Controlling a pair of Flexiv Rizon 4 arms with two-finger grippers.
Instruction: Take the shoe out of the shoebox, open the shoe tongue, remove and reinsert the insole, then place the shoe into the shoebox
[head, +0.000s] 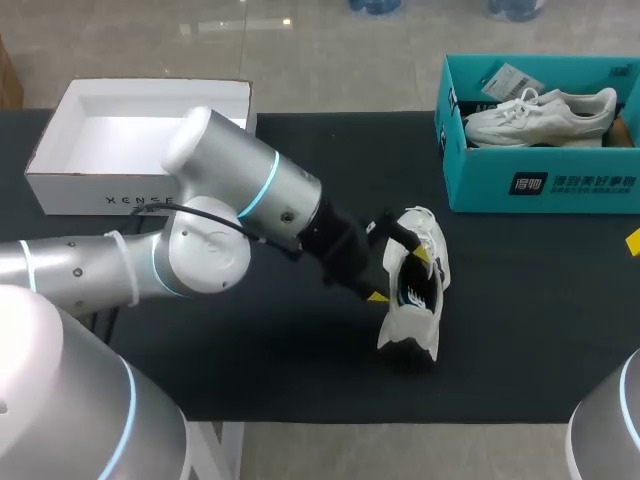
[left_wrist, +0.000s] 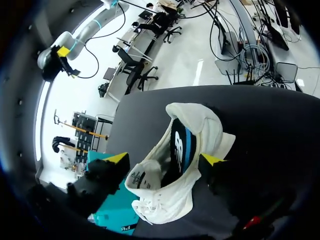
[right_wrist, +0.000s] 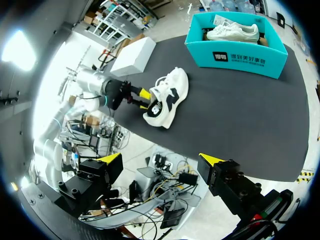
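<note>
The shoe (head: 408, 335) lies mid-table on the black mat (head: 520, 330), its long axis running roughly 12 to 6 o'clock. My left gripper (head: 399, 276) comes in from 9 o'clock, fingers apart astride the shoe's mouth; I can't confirm a pinch. My right gripper (right_wrist: 162, 162), spread and empty, hangs well off toward 3 o'clock, so the left is nearer.

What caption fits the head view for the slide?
Left gripper at the opening of the white shoe on the dark table; teal shoebox holding another shoe at far right.
</note>
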